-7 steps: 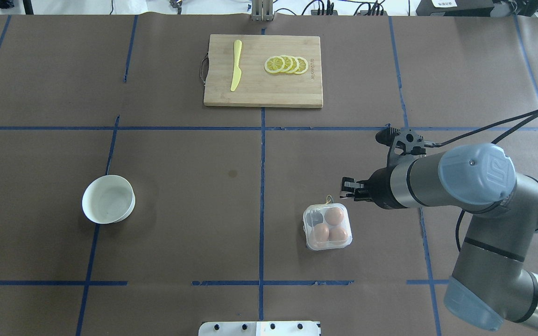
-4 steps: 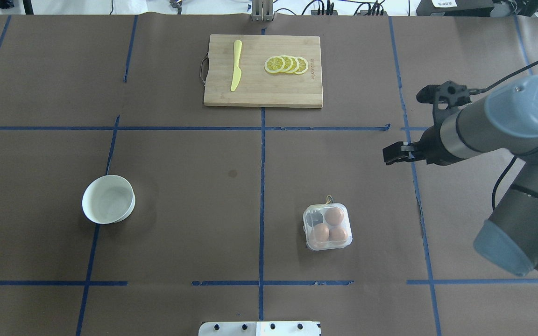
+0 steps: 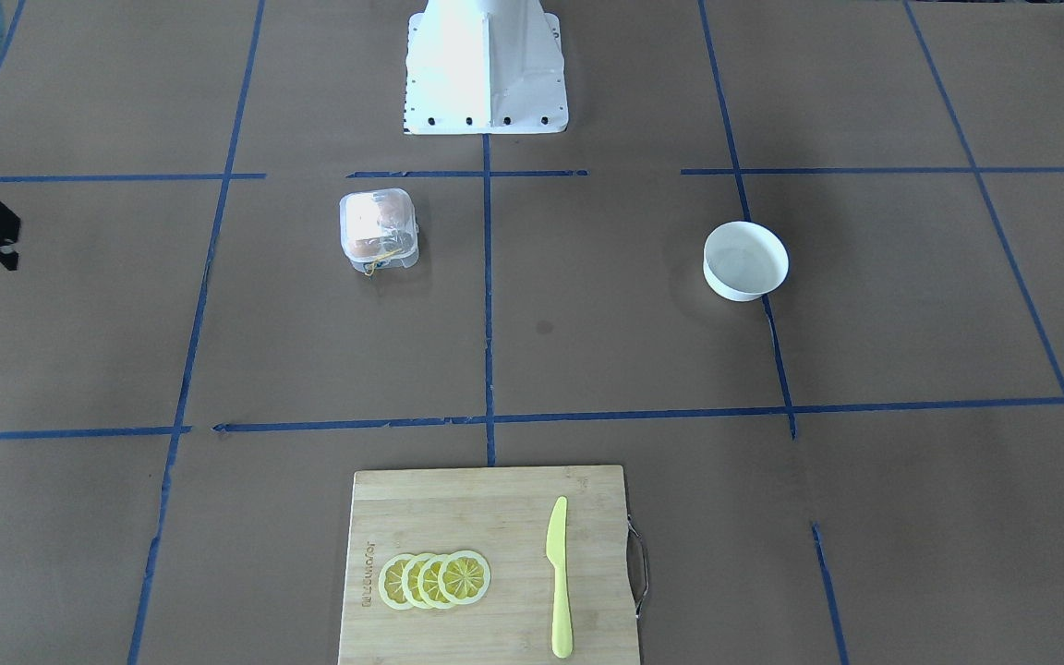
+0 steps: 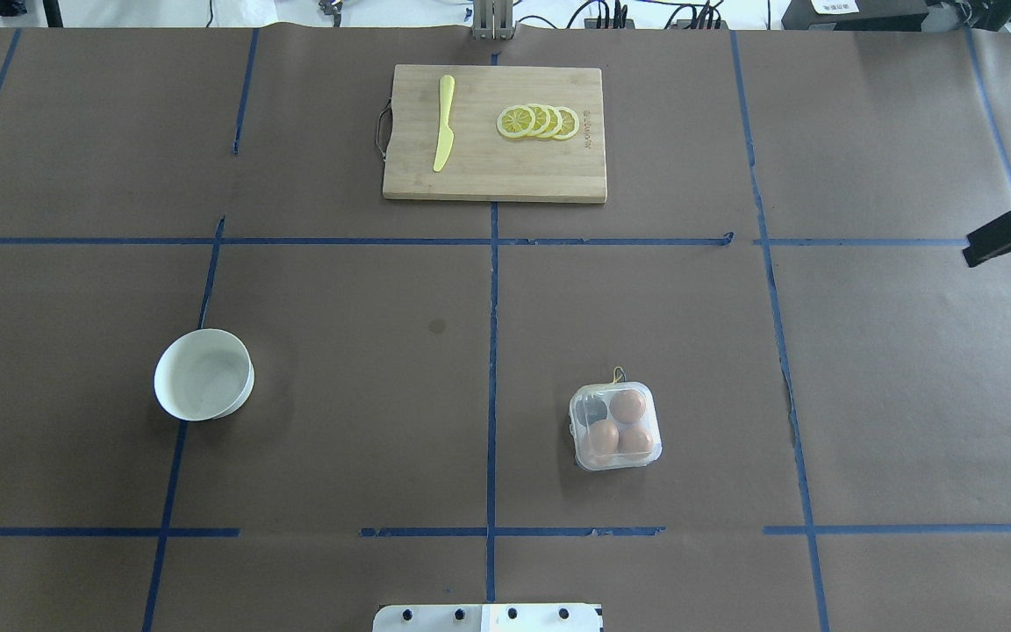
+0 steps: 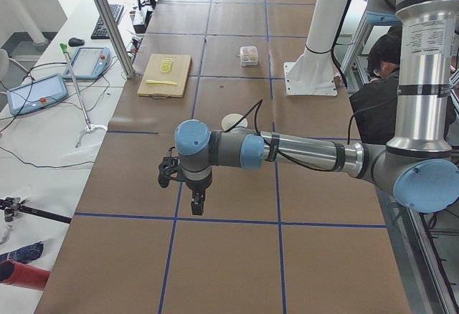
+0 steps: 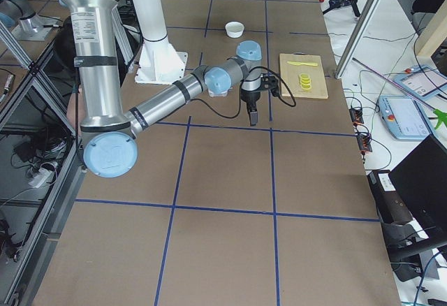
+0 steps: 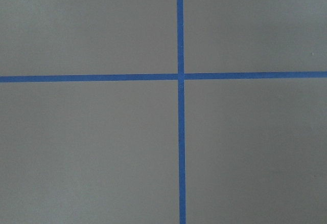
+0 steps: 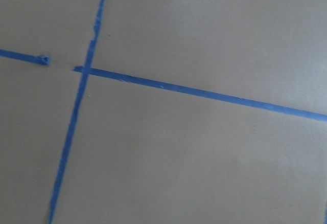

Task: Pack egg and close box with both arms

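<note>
Front view: the box (image 3: 379,226) sits on the surface (image 3: 587,323) near the base, its lid apparently down. The right jaws are at the frame's edge, and I cannot tell their state.

Overhead: the right jaws have withdrawn from beside the box to the far right. Three eggs (image 4: 627,405) are inside and the bowl (image 4: 247,386) is empty, so the task looks finished. The board (image 4: 488,175) has an illegible stamp.

Left view: I cannot tell the state of the left jaws.

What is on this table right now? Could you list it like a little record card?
box: clear plastic, lid looks shut
eggs: three inside the box; fourth cell looks empty
bowl: white, empty, well apart from the box
board: wooden, holding a yellow knife and lemon slices
right arm: off to one side over the table, touching nothing; jaws unclear
left arm: off to the other side, touching nothing; jaws unclear
</note>
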{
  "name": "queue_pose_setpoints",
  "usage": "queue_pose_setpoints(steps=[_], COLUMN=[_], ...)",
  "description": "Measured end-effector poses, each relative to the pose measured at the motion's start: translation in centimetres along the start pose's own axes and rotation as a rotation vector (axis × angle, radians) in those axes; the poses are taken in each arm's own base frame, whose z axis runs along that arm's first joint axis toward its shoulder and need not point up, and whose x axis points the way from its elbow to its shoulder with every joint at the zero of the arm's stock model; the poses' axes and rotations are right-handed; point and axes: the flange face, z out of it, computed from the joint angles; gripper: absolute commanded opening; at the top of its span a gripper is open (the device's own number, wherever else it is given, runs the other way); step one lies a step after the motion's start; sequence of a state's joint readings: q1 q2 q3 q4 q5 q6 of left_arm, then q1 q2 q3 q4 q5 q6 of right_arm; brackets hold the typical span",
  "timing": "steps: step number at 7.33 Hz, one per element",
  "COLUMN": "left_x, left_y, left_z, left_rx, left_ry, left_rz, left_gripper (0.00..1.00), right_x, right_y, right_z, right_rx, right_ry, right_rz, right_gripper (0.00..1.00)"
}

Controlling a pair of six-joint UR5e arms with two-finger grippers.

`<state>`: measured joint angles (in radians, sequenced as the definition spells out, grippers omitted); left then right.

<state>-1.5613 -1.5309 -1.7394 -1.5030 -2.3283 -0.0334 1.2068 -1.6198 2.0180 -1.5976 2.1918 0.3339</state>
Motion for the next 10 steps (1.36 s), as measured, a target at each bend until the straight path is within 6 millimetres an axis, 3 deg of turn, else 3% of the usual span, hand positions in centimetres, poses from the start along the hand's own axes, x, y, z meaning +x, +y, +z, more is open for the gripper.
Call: queue_pose_setpoints(steps=[1,2,4,7,10], left_x=[0.0,0.1,0.0,-1.3,-1.9], left_y=[0.0,0.0,0.2,2.8,3.3], left_z=[0.0,-0.1,0.1,1.4,1.9], left_rx=[0.0,0.002,-0.001,-0.004,-0.011], left_ry=[-0.001,0.0,0.007,0.008,0.009], left_rz=[-0.001,0.0,-0.002,0.109,0.133], left_gripper=[1.0,1.0,1.0,1.0,1.0], right_x=[4.7,8.2,12.8,15.3,16.6], right_y=[2.7,4.7,6.6,6.9,7.6], right_z=[0.1,0.8,3.0,2.4,1.7], right_rx=[-0.024,-0.049,-0.097,-0.082,-0.072], right_ry=[0.009,0.018,0.034,0.029,0.028], right_rz=[0.041,0.096,0.185,0.231,0.184], right_gripper=[1.0,1.0,1.0,1.0,1.0])
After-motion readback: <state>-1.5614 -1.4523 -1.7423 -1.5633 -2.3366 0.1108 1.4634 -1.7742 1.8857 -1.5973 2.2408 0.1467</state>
